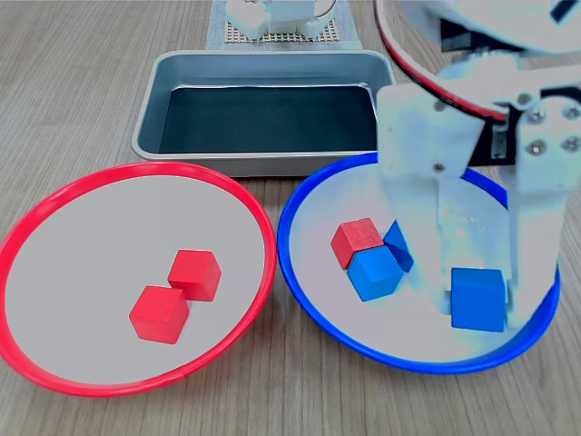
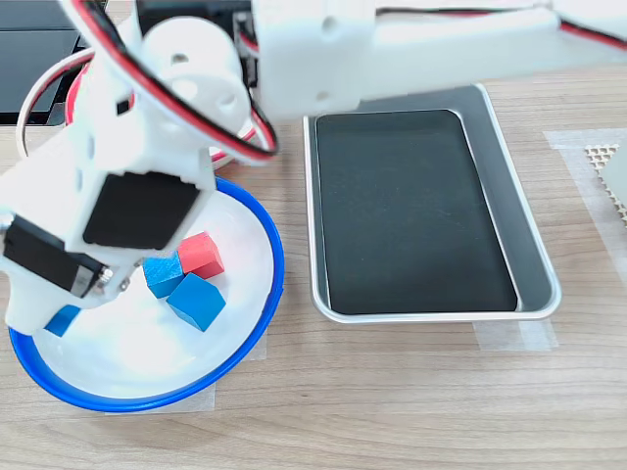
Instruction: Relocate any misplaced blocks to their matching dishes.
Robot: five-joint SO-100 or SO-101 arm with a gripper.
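The blue-rimmed dish [image 1: 436,367] [image 2: 279,266] holds a red block [image 1: 356,241] [image 2: 202,255] leaning against two blue blocks [image 1: 375,274] [image 2: 196,303]. A third blue block [image 1: 477,299] [image 2: 61,319] rests on this dish's right side in the first exterior view. My gripper [image 1: 478,311] is shut on it, one white finger on each side. In the second exterior view the arm hides most of that block. The red-rimmed dish [image 1: 270,250] sits at the first exterior view's left with two red blocks [image 1: 194,274] [image 1: 160,314] touching at a corner.
A rectangular grey metal tray [image 1: 150,118] [image 2: 534,255] with a dark floor stands behind the dishes. A white mesh pad [image 1: 281,34] [image 2: 609,162] lies beyond it. The arm's white body and red-black wires [image 2: 147,127] hang over the blue dish.
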